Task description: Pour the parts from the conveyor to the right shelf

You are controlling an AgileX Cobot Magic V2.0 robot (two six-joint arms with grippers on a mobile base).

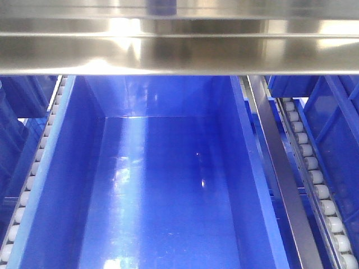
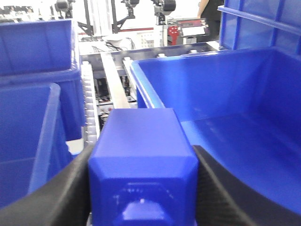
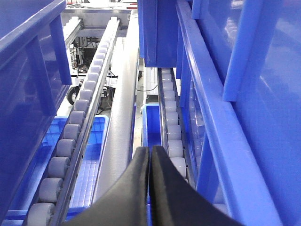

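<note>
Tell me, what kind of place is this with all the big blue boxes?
Probably a factory or warehouse. Big blue plastic bins sit on a shiny steel rack with white roller tracks for sliding them. The left gripper holds a blue part, and machines stand farther back.

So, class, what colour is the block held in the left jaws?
Blue block, clearest in the left wrist view.

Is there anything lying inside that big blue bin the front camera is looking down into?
No, the big blue bin shows only its bare glossy floor and walls, with no part lying anywhere in it.
</note>
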